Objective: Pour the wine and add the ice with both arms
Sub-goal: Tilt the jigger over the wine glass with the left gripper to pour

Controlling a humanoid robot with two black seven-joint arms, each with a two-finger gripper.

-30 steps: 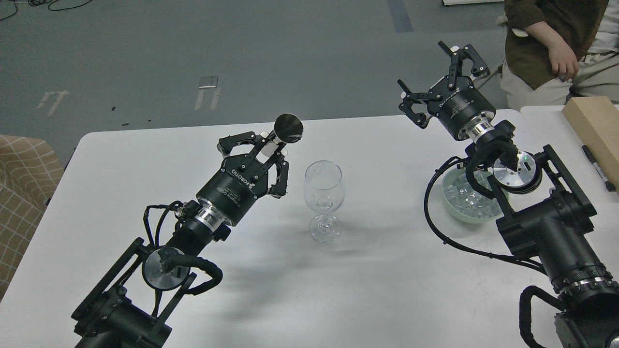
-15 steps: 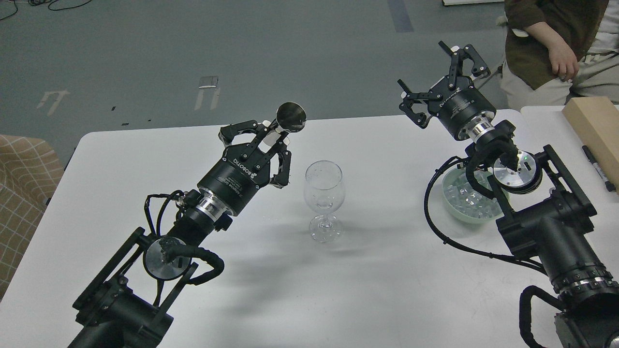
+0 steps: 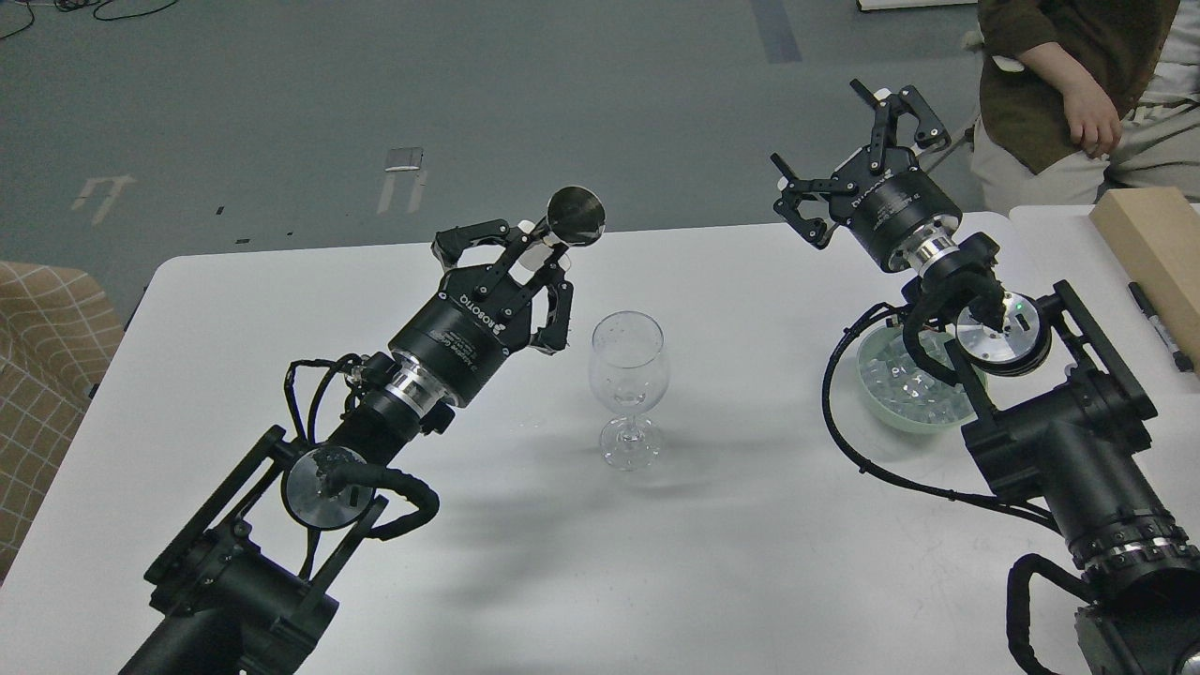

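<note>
An empty clear wine glass (image 3: 628,375) stands upright mid-table. My left gripper (image 3: 527,251) is just left of and behind the glass's rim, shut on a small metal cup; the cup's round open mouth faces me and is lifted above the table. My right gripper (image 3: 848,141) is open and empty, raised over the table's far right edge. A pale green bowl (image 3: 877,405) of clear ice cubes (image 3: 902,386) sits below my right wrist, which partly hides it.
A white table (image 3: 750,562) with its far edge behind both grippers. A wooden block (image 3: 1155,246) and a black pen (image 3: 1159,326) lie at the far right. A person (image 3: 1078,84) sits beyond the right corner. A checked seat (image 3: 47,337) is at left.
My left gripper has moved up and to the right with the metal cup, closer to the glass's rim. My right arm, the glass and the bowl have not moved.
</note>
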